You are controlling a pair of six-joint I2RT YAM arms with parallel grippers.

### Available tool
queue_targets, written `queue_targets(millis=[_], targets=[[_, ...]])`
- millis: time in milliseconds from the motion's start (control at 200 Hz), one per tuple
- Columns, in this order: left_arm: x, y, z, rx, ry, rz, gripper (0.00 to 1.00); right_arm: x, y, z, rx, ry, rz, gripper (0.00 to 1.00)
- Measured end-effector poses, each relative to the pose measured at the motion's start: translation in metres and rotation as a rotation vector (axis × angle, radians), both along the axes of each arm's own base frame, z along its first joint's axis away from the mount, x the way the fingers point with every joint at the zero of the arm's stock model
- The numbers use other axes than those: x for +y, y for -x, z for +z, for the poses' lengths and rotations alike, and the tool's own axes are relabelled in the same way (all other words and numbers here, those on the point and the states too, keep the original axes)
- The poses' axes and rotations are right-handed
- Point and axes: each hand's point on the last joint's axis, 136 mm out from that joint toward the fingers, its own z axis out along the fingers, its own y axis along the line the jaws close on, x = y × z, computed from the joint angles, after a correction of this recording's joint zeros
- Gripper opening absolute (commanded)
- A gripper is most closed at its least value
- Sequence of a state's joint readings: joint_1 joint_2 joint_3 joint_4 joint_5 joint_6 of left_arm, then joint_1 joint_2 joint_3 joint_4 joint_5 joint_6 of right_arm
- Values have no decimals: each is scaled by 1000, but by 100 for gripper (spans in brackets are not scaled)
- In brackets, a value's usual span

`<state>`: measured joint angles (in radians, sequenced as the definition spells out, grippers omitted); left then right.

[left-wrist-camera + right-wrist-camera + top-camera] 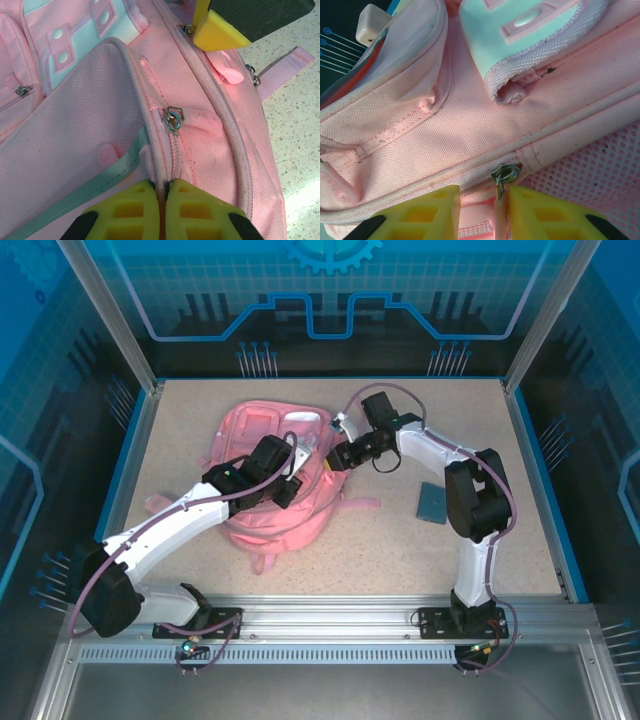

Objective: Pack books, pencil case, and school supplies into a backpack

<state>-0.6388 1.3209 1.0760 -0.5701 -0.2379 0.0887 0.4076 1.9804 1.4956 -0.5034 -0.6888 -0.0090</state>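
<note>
The pink backpack [262,455] lies flat on the table, left of centre. My left gripper [287,490] rests on its middle. In the left wrist view that gripper [162,186] is shut on the backpack's piped zipper seam, just below a metal slider with a pink pull [174,119]. My right gripper [336,454] is at the backpack's right edge. In the right wrist view it [482,197] stands open and narrow around a pink zipper pull [500,210], which lies against the right finger with a gap on the left. The books, pencil case and school supplies are out of view.
A small teal flat piece [432,503] lies on the table to the right, near my right arm's elbow. Pink straps [262,558] trail from the backpack toward the near edge. Blue walls enclose the table on three sides.
</note>
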Motion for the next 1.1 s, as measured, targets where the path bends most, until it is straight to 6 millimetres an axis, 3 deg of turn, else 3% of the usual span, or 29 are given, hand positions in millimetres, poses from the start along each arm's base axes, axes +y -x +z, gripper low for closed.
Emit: queue_targets(millis=[190, 415, 665, 815, 1101], targets=[[0, 0, 0, 0, 0, 0, 0, -1, 1, -4, 3, 29, -6, 33], [0, 0, 0, 0, 1, 0, 0, 0, 0, -13, -1, 66, -5, 24], [0, 0, 0, 0, 1, -1, 0, -2, -5, -20, -18, 110, -27, 0], [-2, -2, 2, -8, 8, 0, 0, -7, -10, -21, -54, 163, -51, 0], [-7, -6, 3, -20, 31, -5, 0, -18, -12, 4, -148, 252, -101, 0]])
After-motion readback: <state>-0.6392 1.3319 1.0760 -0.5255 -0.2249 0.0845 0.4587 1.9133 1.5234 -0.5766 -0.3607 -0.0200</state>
